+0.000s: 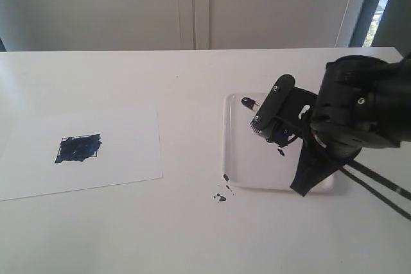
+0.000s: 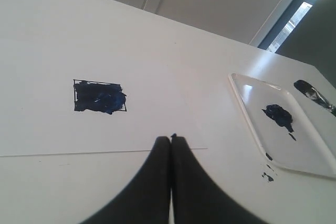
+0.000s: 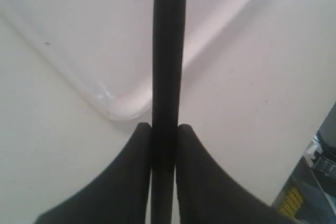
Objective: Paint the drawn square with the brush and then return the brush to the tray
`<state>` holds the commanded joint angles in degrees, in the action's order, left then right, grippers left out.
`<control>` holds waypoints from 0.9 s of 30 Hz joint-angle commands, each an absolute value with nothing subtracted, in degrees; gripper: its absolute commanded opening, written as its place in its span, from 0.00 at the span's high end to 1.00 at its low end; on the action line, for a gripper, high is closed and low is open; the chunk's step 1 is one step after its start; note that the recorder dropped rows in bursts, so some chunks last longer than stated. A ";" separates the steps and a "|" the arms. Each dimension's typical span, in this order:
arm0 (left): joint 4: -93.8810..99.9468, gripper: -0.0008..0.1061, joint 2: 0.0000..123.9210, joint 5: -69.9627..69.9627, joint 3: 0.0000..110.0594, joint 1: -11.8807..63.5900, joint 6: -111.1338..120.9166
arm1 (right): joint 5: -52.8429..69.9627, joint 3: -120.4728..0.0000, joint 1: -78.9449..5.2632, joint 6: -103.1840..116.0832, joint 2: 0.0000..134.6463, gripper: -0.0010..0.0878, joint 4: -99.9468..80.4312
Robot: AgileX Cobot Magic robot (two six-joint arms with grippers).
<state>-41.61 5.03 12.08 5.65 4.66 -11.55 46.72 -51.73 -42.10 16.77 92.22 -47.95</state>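
Clamping right pincer (image 3: 164,129) on brush (image 3: 168,51) handle, pointing bristles over tray (image 1: 228,145). Hanging left pincer (image 2: 171,140) closed, empty, near paper sheet (image 2: 42,124) edge. Showing drawn square (image 2: 100,97) painted dark, well apart from tray.

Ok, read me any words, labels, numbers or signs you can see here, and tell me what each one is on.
No text can be read in any view.
On the black bracket of the right arm: two small white round marks, too small to read.
On the yellow-and-black object at the edge of the right wrist view: blurred, unreadable.
On the paper sheet, the tray and the brush: no writing visible.
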 joint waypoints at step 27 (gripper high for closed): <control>-42.12 0.99 5.03 12.08 5.65 4.66 -11.58 | 45.80 -52.92 -36.98 18.40 104.30 0.99 -48.54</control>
